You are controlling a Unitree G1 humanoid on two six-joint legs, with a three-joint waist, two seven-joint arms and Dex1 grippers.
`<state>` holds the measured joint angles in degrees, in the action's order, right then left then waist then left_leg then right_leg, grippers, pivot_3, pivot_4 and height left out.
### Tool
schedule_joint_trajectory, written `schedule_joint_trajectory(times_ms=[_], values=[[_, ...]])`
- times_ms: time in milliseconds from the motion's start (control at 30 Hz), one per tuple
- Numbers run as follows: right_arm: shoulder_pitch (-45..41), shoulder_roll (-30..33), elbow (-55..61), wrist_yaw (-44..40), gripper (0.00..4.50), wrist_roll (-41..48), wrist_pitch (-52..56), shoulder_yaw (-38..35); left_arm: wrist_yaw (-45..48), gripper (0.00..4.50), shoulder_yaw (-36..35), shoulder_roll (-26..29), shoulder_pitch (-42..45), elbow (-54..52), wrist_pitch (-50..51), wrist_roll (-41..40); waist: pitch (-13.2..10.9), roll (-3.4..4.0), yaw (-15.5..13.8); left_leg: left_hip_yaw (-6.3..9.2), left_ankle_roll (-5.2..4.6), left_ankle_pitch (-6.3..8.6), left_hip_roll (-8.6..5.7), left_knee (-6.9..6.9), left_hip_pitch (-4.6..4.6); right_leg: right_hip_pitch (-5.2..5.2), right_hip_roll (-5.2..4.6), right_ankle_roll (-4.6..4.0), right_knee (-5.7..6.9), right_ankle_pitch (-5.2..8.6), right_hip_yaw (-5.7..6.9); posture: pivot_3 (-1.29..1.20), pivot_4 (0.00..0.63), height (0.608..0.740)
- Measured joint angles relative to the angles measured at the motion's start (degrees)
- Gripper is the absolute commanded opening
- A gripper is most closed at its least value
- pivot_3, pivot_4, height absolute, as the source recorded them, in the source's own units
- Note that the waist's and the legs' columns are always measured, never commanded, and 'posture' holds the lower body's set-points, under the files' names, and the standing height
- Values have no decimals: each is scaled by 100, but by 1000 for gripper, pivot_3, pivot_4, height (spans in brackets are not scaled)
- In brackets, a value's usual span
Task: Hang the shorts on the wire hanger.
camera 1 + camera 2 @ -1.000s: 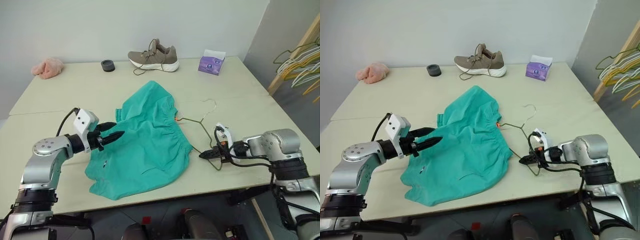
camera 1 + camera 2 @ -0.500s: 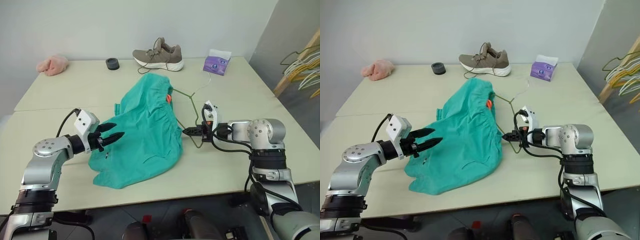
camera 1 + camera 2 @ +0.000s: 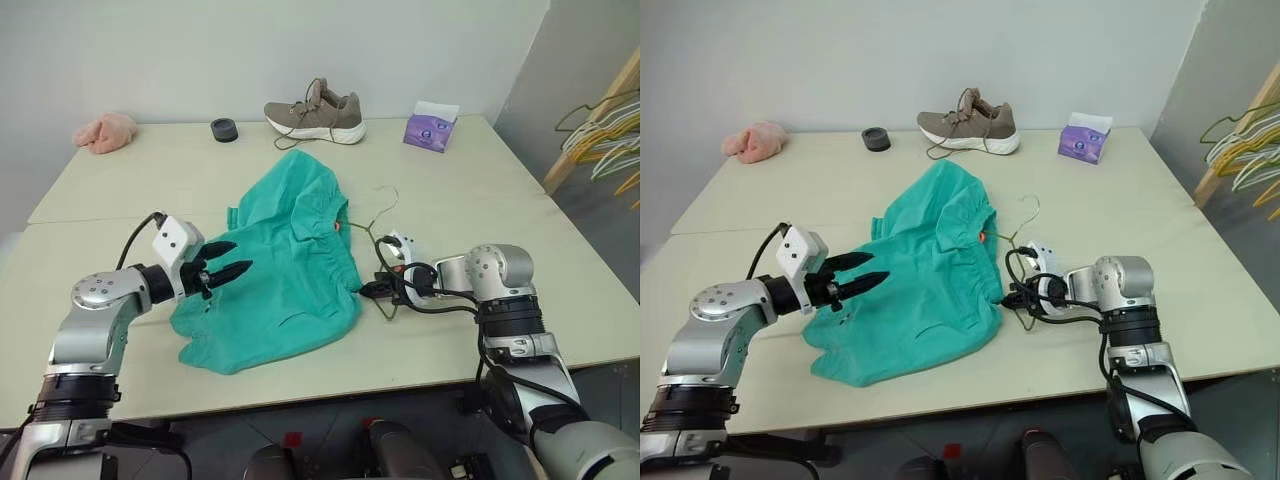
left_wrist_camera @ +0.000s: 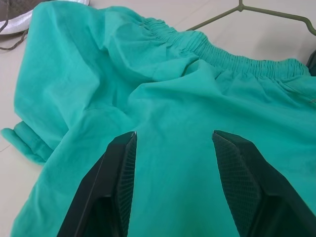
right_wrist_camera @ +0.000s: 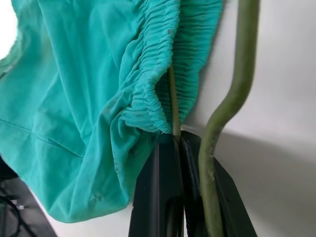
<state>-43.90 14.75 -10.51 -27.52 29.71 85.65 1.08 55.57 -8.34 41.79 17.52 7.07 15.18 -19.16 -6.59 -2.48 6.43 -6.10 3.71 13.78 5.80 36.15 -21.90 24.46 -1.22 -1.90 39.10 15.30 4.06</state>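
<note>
The shorts [image 3: 280,265] lie crumpled on the table [image 3: 480,180], and everything else is placed from them; the left gripper [image 3: 228,271] hovers over their left edge with its two black fingers [image 4: 118,182] spread about halfway and nothing between them; in the left wrist view the teal cloth lies beneath and beyond both fingertips, without a fold caught in the gap. The right gripper [image 3: 372,289] sits just beside the right edge of the shorts, at the gathered waistband; its fingers are pressed together on a thin strand of the wire hanger [image 3: 380,215], and in the right wrist view the wire runs straight up out of the closed tips with the bunched elastic touching it, while a second, thicker-looking bend of the same wire passes just beside the fingers. The hanger's hook rises clear of the shorts on their far right side; one shoulder of its triangle runs in under the waistband near the orange drawstring [image 3: 339,226].

The table is pale and matte, with a seam crossing it behind the left arm; beyond the shorts, along the far edge by the wall, stand a grey-brown shoe [image 3: 312,110], a small dark ring [image 3: 224,129], a pink cloth lump [image 3: 104,131] and a purple tissue box [image 3: 428,127]; well to the right of the shorts, off the table, several hangers [image 3: 605,135] hang bunched on a wooden rack.
</note>
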Motion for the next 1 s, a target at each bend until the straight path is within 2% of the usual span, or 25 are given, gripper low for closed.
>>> schedule_joint_trajectory(times_ms=[167,300,400,467,633,1000], values=[[668,1102,1714,-998,0,795,303,991,5,2570,3,-2,-170,-69,47,-1,6,-7,-26,1,-2,2,-1,-1,-5,-1,-1,12,-12,7,1,-103,71,740],[1097,1866,2256,-1507,0,982,90,1471,13,2570,0,10,-184,-87,75,-8,7,-9,-35,1,-5,4,-5,2,0,-3,-3,28,-9,17,2,-109,75,740],[1201,2132,2390,-1664,0,985,-54,1567,17,2570,1,10,-182,-89,85,-7,7,-9,-8,4,-6,4,-1,3,9,-5,1,31,-1,18,3,-114,80,740],[1255,1879,2253,-1519,0,980,82,1326,19,2570,2,10,-180,-88,89,-5,10,-13,7,13,-7,3,4,2,14,-8,6,26,3,15,8,-116,81,740],[995,465,1101,-539,0,728,612,113,30,2570,25,6,-148,-97,92,-3,10,-13,2,20,-11,-5,1,10,15,-7,6,18,25,10,9,-118,84,740],[-113,-442,-528,784,0,221,600,-1275,28,2570,27,5,-167,-149,116,-3,10,-13,-22,22,-12,-4,-3,17,3,-7,1,18,15,8,8,-96,84,740]])
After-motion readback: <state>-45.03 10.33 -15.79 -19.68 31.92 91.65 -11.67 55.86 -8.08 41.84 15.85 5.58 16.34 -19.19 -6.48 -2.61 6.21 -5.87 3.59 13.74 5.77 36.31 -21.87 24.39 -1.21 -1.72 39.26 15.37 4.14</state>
